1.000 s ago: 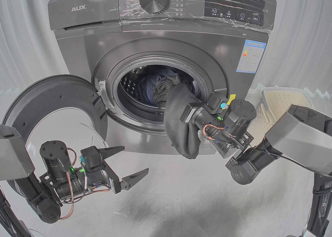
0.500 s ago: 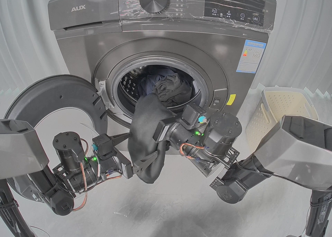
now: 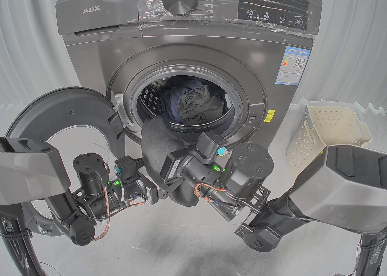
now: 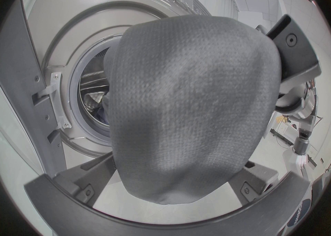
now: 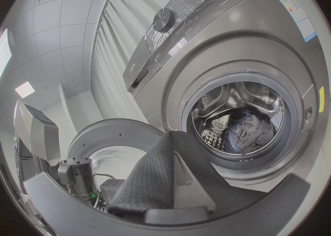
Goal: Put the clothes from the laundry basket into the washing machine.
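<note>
The dark cloth (image 3: 159, 144) is pinched in the right gripper's (image 5: 179, 195) fingers (image 5: 188, 181), just before the washing machine's (image 3: 100, 55) mouth. It is flanked by the left gripper's (image 4: 174, 178) wide-spread fingers (image 4: 93, 174). Other clothes (image 3: 197, 103) are seen in the drum (image 3: 151, 95); the basket (image 3: 334, 124) is set at the machine's right.

The washing machine (image 3: 100, 59) carries a brand logo (image 3: 91, 9) on its drawer front (image 3: 76, 19). A blue-and-white energy label (image 3: 292, 65) with coloured bars sits at its upper right, and a yellow sticker (image 3: 269, 115) beside the door opening. The rows of print beside the dial (image 3: 179, 0) and the white icons (image 3: 274, 18) on the dark control panel (image 3: 262, 1) are probably too small to read.
</note>
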Motion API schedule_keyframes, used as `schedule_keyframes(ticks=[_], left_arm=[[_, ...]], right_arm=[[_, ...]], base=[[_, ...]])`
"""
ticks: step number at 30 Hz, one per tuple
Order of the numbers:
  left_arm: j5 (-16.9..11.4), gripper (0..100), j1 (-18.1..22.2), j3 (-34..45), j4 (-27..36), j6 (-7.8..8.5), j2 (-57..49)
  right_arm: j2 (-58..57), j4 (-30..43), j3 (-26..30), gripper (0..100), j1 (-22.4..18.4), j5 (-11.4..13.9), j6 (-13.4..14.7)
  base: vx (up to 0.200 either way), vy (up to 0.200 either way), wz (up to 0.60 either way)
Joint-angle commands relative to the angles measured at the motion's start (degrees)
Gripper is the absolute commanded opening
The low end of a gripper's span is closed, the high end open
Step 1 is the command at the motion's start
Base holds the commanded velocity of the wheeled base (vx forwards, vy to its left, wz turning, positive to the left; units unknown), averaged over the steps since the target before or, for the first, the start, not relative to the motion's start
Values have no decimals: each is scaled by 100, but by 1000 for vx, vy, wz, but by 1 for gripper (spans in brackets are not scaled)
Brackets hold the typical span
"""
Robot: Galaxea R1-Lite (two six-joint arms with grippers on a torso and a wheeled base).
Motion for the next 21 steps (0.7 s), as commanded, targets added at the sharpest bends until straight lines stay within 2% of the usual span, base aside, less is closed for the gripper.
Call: schedule_keyframes(ticks=[1,7,8,14,21], left_arm=[[16,100,81,-107,-12,-12,190],[34,100,240,-283,-12,-65,199],[60,0,275,-336,-12,-82,190],[544,0,380,-802,-12,-434,146],[632,0,345,-872,-3,-487,-73]], right_arm=[[-2,1,18,0,148,-100,50],[-2,-8,26,0,157,-136,58],[-2,-8,35,0,131,-136,67],[-2,1,483,0,-168,-232,138],[50,45,967,0,-432,-232,164]], base=[[0,0,0],[0,0,0],[0,0,0],[0,0,0],[0,0,0]])
